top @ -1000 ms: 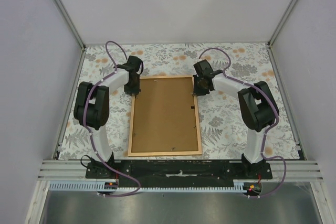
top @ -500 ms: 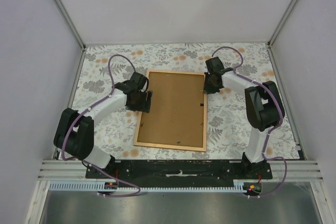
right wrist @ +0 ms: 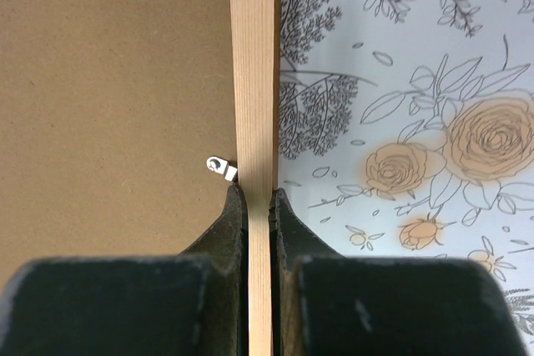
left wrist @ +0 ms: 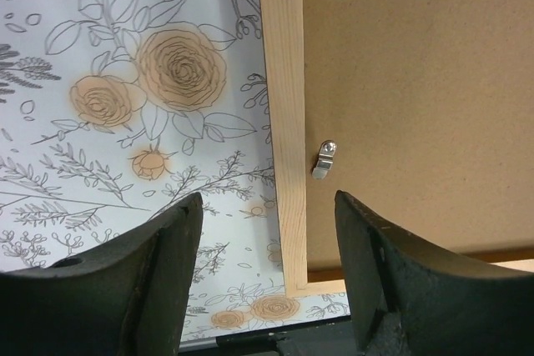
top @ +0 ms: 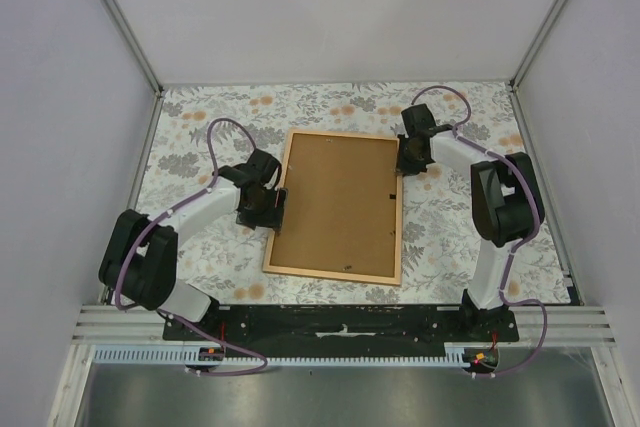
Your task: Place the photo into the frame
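Observation:
The frame (top: 330, 274) lies flat on the flowered table, back side up, with its brown backing board (top: 340, 202) filling it. The photo is hidden. My right gripper (top: 403, 162) is shut on the frame's right rail (right wrist: 254, 56) near the far corner, beside a small metal clip (right wrist: 220, 167). My left gripper (top: 272, 207) stands open over the left rail (left wrist: 284, 81). That rail shows between its fingers (left wrist: 167, 248) without touching them. Just ahead of them a clip (left wrist: 324, 160) sits on the board (left wrist: 417, 81).
A flowered cloth (top: 200, 137) covers the table. Grey walls with metal posts (top: 120, 17) close it in on three sides. The arms' black base rail (top: 340, 322) runs along the near edge.
My left gripper has opened and let go of the left rail, and that arm has moved toward the near edge. The frame has slid right and away, turning slightly, with the right gripper still clamped on it.

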Action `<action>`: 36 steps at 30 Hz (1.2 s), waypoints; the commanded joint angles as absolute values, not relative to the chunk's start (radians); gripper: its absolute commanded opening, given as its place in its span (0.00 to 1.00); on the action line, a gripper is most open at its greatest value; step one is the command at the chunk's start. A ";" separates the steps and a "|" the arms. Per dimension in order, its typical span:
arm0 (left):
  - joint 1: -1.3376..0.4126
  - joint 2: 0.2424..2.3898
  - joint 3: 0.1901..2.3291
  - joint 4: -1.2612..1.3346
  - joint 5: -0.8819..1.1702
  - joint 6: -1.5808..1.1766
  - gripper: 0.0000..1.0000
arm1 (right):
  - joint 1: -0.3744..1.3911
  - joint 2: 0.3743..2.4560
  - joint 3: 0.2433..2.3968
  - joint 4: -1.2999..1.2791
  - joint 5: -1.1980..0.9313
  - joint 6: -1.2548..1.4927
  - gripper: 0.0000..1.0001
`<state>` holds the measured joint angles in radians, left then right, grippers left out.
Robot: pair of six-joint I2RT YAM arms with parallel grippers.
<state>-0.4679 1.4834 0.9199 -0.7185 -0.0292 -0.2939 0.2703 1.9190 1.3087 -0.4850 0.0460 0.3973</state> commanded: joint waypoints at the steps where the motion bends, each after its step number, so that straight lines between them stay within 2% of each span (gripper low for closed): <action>1: -0.471 1.529 0.960 -0.695 0.041 -0.241 0.70 | 0.244 1.950 1.394 -0.468 0.017 0.368 0.00; 7: -0.472 1.626 0.992 -0.673 0.069 -0.195 0.69 | 0.239 1.990 1.443 -0.480 0.011 0.353 0.00; 16: -0.474 1.667 0.977 -0.647 0.005 -0.205 0.65 | 0.219 2.000 1.467 -0.492 0.006 0.342 0.00; 22: -0.472 1.687 0.973 -0.621 -0.110 -0.262 0.53 | 0.219 1.988 1.453 -0.491 0.003 0.341 0.00; 26: -0.472 1.697 0.979 -0.617 -0.167 -0.296 0.37 | 0.219 1.980 1.440 -0.491 0.005 0.337 0.00; 29: -0.472 1.698 0.982 -0.614 -0.196 -0.317 0.29 | 0.219 1.976 1.431 -0.489 0.006 0.336 0.00; 36: -0.472 1.695 0.983 -0.580 -0.224 -0.341 0.20 | 0.216 1.964 1.417 -0.485 0.003 0.337 0.00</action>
